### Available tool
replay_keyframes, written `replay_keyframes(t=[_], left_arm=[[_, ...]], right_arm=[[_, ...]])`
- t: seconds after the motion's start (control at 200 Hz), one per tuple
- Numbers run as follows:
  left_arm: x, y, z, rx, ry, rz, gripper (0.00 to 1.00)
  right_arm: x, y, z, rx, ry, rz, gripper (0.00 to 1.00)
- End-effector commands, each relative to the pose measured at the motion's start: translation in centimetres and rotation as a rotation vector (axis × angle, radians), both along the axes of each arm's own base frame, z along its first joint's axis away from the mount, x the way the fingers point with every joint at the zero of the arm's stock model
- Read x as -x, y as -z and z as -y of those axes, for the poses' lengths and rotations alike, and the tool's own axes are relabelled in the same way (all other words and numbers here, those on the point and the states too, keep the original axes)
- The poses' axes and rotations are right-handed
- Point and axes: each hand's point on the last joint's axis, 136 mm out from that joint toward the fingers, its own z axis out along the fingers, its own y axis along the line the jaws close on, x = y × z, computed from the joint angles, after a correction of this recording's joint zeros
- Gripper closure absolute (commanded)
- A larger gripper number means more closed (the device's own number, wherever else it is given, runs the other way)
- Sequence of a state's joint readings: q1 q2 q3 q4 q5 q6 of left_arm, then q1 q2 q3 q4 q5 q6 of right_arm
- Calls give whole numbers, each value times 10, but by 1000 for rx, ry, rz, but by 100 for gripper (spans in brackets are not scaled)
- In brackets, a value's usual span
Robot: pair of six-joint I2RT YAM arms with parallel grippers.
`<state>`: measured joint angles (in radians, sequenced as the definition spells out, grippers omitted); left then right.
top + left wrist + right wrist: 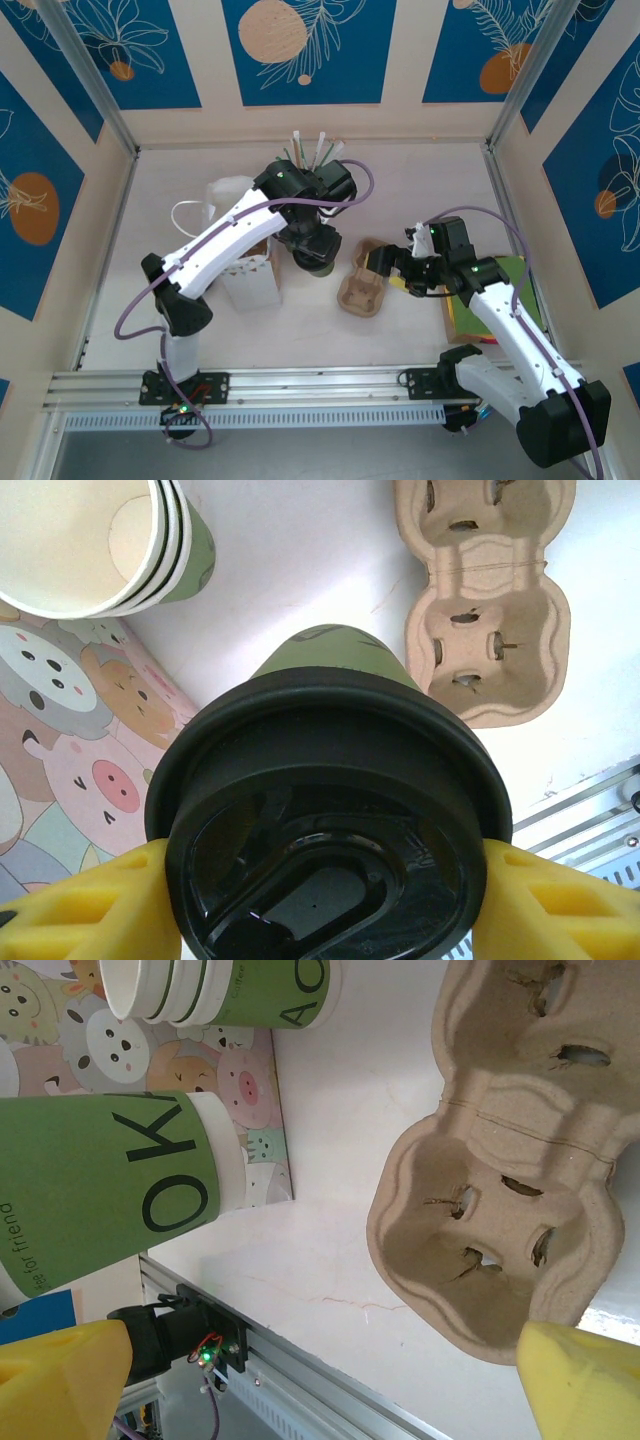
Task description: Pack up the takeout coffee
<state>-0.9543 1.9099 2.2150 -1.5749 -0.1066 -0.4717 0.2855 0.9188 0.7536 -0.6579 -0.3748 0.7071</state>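
Note:
The takeout coffee (pixel 330 810), a green paper cup with a black lid, sits between the yellow fingers (pixel 85 905) of my left gripper (pixel 325 905), which is shut on its lid rim. From above, the left gripper (pixel 312 252) holds it between the white bag and the brown two-cup carrier (pixel 361 288). In the right wrist view the coffee's green side (pixel 100 1190) is at the left and the carrier (pixel 500 1180) lies ahead. My right gripper (pixel 320 1390) is open with nothing between its fingers, and from above it (pixel 396 272) hovers at the carrier's right edge.
A stack of lidless green cups (pixel 100 540) stands beside the cartoon-printed bag (pixel 70 760). A cup of straws (pixel 312 150) is at the back. Green and yellow flat sheets (pixel 505 285) lie under the right arm. The metal rail (pixel 320 385) runs along the near edge.

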Motion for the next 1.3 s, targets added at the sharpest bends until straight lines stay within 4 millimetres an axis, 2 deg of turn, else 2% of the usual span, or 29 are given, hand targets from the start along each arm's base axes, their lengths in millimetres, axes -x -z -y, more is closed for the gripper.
replay_keyframes(t=[0.0,0.39,0.63,1.08,1.295], left_arm=[[7,-14,-7,7,-2,16,38],[4,-19,-9,7,-5,36,38],[2,-33,-9,39,-15,68,38],[-11,-77,-20,107,-62,215,40],[-9,-92,-24,148,-68,251,40]], right_arm=[[-2,-12,-3,-24,-22,31,1],[-5,-12,-4,-22,-23,27,1],[-6,-13,-4,-21,-23,27,1],[-10,-16,-6,-27,-30,32,1],[-13,-18,-8,-29,-37,38,1]])
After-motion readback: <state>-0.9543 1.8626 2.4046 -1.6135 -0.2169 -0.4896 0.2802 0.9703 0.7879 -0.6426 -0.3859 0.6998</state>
